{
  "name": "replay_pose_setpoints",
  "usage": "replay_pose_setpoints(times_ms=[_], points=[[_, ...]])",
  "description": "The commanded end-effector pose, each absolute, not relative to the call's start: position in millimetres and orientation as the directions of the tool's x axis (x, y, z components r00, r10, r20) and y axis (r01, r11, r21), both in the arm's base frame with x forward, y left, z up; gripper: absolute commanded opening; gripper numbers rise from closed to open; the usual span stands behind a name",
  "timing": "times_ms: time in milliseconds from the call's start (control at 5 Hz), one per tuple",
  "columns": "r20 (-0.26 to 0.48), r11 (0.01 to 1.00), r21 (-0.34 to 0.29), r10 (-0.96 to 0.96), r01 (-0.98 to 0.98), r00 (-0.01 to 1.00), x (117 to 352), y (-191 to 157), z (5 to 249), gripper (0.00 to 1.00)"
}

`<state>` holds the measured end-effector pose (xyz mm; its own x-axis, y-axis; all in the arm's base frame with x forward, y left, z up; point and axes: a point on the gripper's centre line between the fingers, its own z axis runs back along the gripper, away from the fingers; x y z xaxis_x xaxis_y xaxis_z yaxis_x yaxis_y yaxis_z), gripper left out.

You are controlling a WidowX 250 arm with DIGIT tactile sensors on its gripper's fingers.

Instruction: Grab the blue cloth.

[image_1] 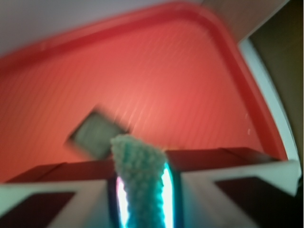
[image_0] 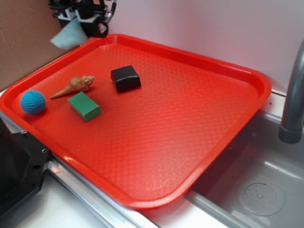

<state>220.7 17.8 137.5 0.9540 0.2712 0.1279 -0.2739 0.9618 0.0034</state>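
The blue cloth (image_0: 69, 34) is a pale aqua fuzzy scrap hanging in the air above the far left corner of the red tray (image_0: 228, 66). My gripper (image_0: 85, 21) is at the top left of the exterior view, shut on the cloth's upper part. In the wrist view the cloth (image_1: 140, 175) is pinched upright between the two fingers, with my gripper (image_1: 142, 199) closed around it. The tray (image_1: 142, 61) lies below, blurred.
On the tray sit a black block (image_0: 125, 78), a green block (image_0: 84, 106), a tan spiral shell (image_0: 75, 86) and a darker blue knitted ball (image_0: 33, 102). The black block (image_1: 97, 134) shows under the gripper. A sink (image_0: 259, 190) and grey faucet post (image_0: 295, 95) are at right.
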Motion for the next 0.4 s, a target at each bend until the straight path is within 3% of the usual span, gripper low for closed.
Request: replay_pose_setpoints(times_ms=[0,200], points=[[0.117,0.998,-0.068,0.025,-0.017,0.993,175.1,-16.4,195.3,0.00],[0.104,0.999,-0.037,0.012,-0.008,0.994,162.7,-22.5,198.3,0.00]])
